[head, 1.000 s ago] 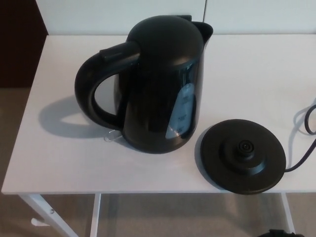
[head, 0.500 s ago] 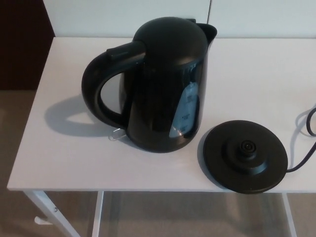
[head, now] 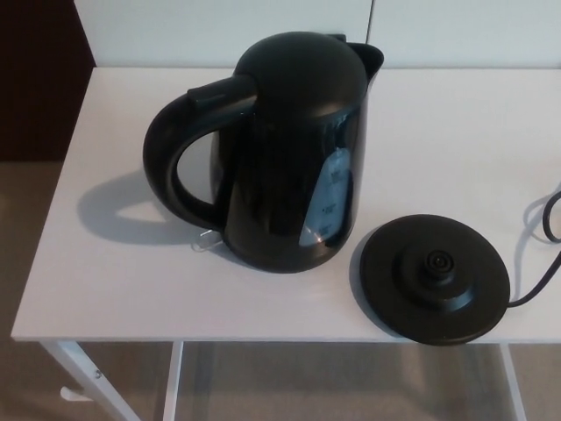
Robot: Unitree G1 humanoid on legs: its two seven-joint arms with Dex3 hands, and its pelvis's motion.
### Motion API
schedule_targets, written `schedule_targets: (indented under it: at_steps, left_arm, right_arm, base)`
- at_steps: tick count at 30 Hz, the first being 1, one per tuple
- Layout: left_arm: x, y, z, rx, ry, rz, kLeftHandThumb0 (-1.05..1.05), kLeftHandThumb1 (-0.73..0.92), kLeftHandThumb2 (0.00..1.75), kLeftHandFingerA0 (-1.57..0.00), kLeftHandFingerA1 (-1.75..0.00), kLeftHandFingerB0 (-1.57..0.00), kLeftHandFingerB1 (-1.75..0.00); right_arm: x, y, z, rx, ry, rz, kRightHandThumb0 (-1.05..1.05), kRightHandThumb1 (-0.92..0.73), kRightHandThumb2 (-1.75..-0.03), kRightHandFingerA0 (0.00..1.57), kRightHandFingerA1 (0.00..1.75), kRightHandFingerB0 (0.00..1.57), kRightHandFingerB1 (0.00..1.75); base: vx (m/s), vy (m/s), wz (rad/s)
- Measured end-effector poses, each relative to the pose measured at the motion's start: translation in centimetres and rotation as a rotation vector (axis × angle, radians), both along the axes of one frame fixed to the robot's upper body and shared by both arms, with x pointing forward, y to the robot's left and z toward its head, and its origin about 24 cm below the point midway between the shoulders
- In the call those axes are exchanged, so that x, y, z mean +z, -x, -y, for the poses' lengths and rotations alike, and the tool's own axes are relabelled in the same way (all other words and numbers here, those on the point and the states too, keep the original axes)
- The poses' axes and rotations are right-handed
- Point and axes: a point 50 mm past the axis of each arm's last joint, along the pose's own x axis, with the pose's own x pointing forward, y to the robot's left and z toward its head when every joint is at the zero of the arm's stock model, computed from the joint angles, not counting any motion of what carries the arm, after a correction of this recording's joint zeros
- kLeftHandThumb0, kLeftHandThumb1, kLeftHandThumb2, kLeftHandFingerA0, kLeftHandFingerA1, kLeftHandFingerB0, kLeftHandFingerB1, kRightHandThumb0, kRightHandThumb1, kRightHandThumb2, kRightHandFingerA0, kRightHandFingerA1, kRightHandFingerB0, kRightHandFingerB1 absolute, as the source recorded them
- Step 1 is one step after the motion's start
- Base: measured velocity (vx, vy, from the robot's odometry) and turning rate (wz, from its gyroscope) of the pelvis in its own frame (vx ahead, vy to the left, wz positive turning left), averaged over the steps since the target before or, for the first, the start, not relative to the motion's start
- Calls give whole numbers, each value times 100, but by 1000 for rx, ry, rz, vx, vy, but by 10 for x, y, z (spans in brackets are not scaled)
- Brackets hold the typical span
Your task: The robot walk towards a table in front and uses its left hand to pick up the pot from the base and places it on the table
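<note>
Only the view has shifted; the glossy black plastic kettle pot stands upright on the white counter, left of its round black base. Neither hand shows. A stray arm could topple it.

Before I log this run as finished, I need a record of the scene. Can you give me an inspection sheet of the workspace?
Surface: white table on white legs.
Job's things: black pot upright on the table, handle to picture left; its base lies close beside it on the right, with nothing on it.
Clutter: small pale tab at the pot's foot, too small to identify.
Hands: nothing seen.
Cables: black cord from the base, running off the right edge.
Surroundings: white wall behind, dark panel at left, beige floor.
</note>
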Motion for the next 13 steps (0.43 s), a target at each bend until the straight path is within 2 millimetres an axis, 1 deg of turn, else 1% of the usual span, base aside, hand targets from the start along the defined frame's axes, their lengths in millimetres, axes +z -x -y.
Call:
schedule_targets:
  at_steps: [1,2,3,5,7,8,9,10,11,12,13]
  left_arm:
    - [-1,-2,0,-16,-12,5,-77,57,61,0,-28,0,-19]
    - [-1,-5,0,-31,-26,14,-71,44,86,-1,-17,0,-14]
    - [-1,-7,-2,-45,-40,21,-75,45,85,0,-12,0,-9]
    - [1,-12,-6,-61,-63,38,-71,45,85,0,-15,0,-12]
    - [3,-16,-12,-74,-86,58,-72,46,85,0,-15,0,-12]
    - [4,-17,-14,-80,-96,66,-71,44,84,0,-16,0,-11]
    - [5,-18,-17,-88,-107,78,-69,44,82,0,-16,0,-10]
    - [7,-20,-20,-96,-117,91,-66,42,78,-4,-18,0,-9]
    - [9,-20,-22,-102,-122,101,-66,42,78,-4,-18,0,-9]
    - [10,-20,-24,-105,-123,109,-62,52,56,0,-26,0,-8]
    - [11,-21,-25,-107,-122,117,-62,40,77,0,-14,0,-11]
  right_arm:
    - [1,-1,0,-2,-1,6,-47,-53,-67,14,44,9,39]
    - [1,-3,0,-4,-1,13,-48,-53,-67,14,44,9,39]
    - [2,-5,0,-6,-2,21,-49,-53,-69,13,44,8,39]
    - [3,-8,1,-8,-3,32,-47,-52,-67,14,43,9,39]
    - [5,-12,1,-10,-3,44,-44,-51,-64,13,43,9,38]
    - [5,-13,1,-12,-4,50,-26,-49,-57,13,41,11,36]
    - [6,-15,1,-13,-5,57,-17,-48,-56,13,41,12,35]
    - [7,-16,1,-15,-6,63,-8,-48,-53,16,42,11,33]
    - [7,-16,1,-17,-6,68,-8,-48,-53,16,42,11,33]
    - [7,-17,1,-17,-5,71,-2,-33,-80,11,52,3,47]
    - [7,-17,1,-18,-4,75,1,-33,-80,11,52,3,47]
  base:
    - [0,0,0]
    - [0,0,0]
    - [0,0,0]
    - [0,0,0]
    - [0,0,0]
    - [0,0,0]
    - [0,0,0]
    - [0,0,0]
    - [0,0,0]
    - [0,0,0]
    - [0,0,0]
